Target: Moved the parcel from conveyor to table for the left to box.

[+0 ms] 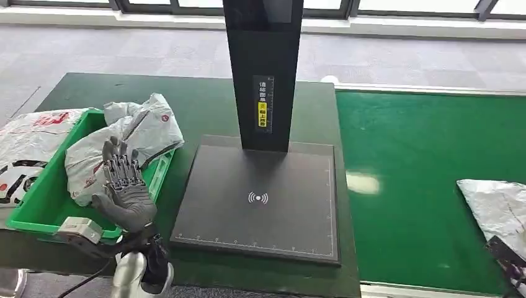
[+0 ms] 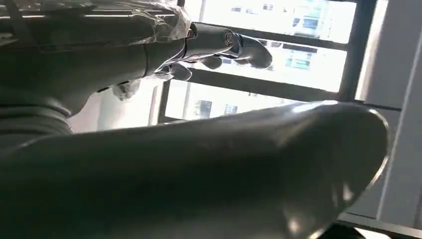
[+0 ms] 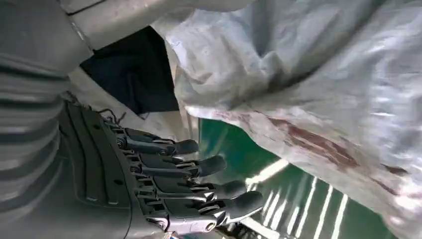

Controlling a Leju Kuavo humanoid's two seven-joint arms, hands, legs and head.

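The green belt point(image 1: 428, 186) is lying on the right, with the dark bench point(image 1: 205, 105) beside it on the left. On the bench a black pad point(image 1: 260, 198) with a tall black post point(image 1: 263, 68) is sitting in the middle, and a green box point(image 1: 37, 211) is sitting at the left with white bags point(image 1: 133, 139) piled in it. The parcel point(image 1: 496, 214) is lying on the belt at the far right edge, and it is not on the bench yet. The right hand point(image 3: 164, 174) is hanging close over the parcel's crinkly white wrap, with its fingers point(image 3: 199, 167) stretched out flat and side by side, holding nothing. It looks like the hand is getting ready to grab, so this is the reaching part of the job. To do it well, the hand should be coming down on the thick middle of the parcel, not a loose corner, because the thin wrap may slip or tear. The fingers should be closing slowly until the bag is snug. Then it should be lifting high enough to pass over the belt's edge and setting the parcel down on the pad. The left hand point(image 1: 124, 186) is waiting up in the air over the box's near corner, palm open and fingers held straight and close together, holding nothing. It should be keeping out of the way until the parcel is lying on the bench.
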